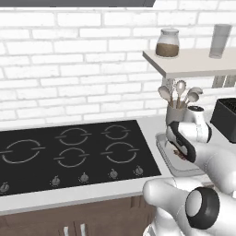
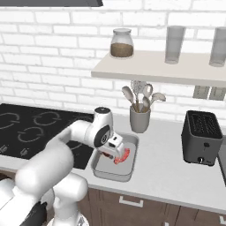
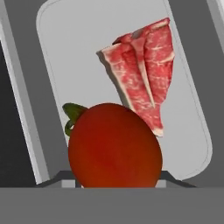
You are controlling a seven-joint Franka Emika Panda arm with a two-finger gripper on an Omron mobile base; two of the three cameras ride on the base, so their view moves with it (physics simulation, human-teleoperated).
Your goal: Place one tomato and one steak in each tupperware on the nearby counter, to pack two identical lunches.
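My gripper (image 2: pixel 117 154) hangs low over a shallow grey tupperware (image 2: pixel 112 175) on the pale counter (image 2: pixel 176 176), just right of the stove. It is shut on a red tomato (image 3: pixel 114 146) with a green stem, whose bulk hides most of both fingertips in the hand view. Below and beyond the tomato, a raw marbled steak (image 3: pixel 142 83) lies flat on the tupperware floor (image 3: pixel 65 52). In the left base view the white hand covers most of the tupperware (image 1: pixel 171 169).
A black five-ring stove (image 1: pixel 73 152) lies left of the tray. A grey holder of spoons (image 2: pixel 140 117) stands right behind the tray, and a dark toaster (image 2: pixel 202 137) stands to the right. Overhead, a white shelf (image 2: pixel 159 70) carries a jar and glasses.
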